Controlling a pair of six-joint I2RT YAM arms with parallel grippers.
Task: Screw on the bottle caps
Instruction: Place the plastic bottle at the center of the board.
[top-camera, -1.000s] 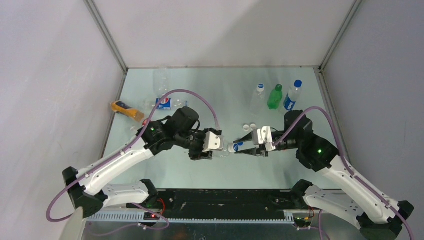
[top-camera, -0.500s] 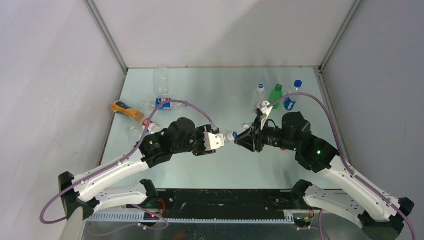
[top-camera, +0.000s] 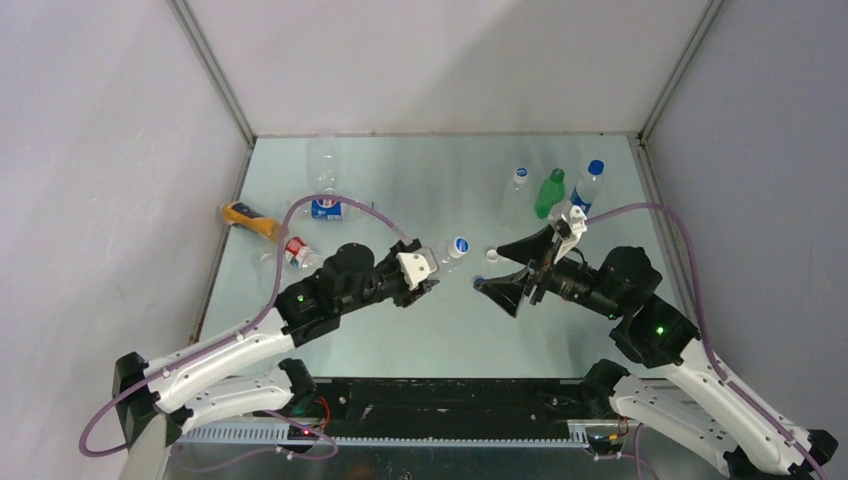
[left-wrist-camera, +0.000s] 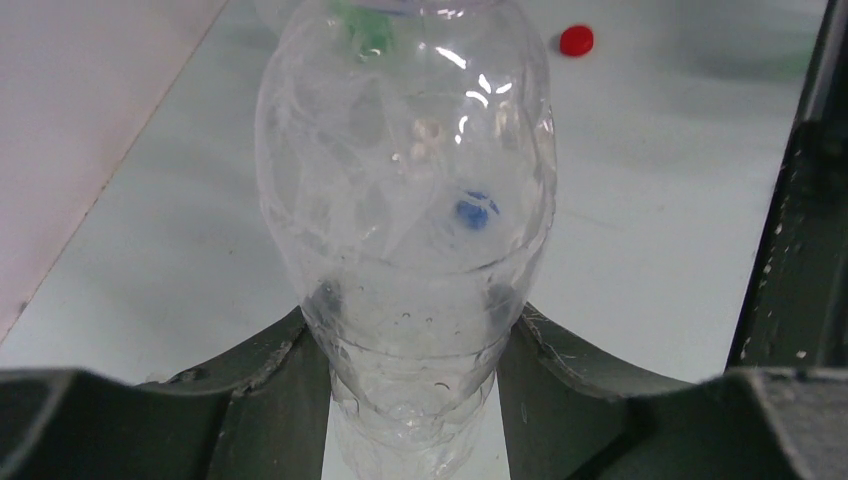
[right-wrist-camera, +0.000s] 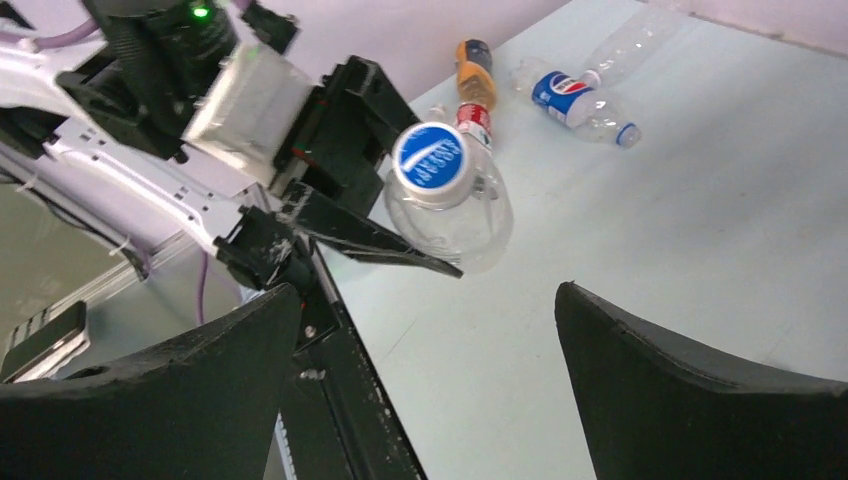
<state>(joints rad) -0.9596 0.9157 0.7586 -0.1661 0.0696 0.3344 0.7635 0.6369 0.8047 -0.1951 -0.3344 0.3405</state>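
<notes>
A clear bottle (top-camera: 448, 256) wearing a blue-and-white cap (top-camera: 459, 244) is held by its base in my left gripper (top-camera: 432, 268), which is shut on it. In the left wrist view the clear bottle (left-wrist-camera: 405, 200) fills the gap of the left gripper (left-wrist-camera: 410, 390). My right gripper (top-camera: 507, 268) stands open a short way right of the cap, touching nothing. From the right wrist, the cap (right-wrist-camera: 432, 158) faces the camera beyond the wide, empty right gripper (right-wrist-camera: 428, 300).
Three upright bottles stand at the back right: clear (top-camera: 517, 190), green (top-camera: 549, 192), blue-capped (top-camera: 588, 185). On the left lie an orange bottle (top-camera: 250, 220), a blue-labelled one (top-camera: 325, 207) and a red-labelled one (top-camera: 296, 250). A loose white cap (top-camera: 492, 254) sits between the grippers. Grey walls enclose the table.
The right gripper was shut on the cap, has opened wide and drawn back to the right. The left arm swung the capped bottle away from it, toward the far side.
</notes>
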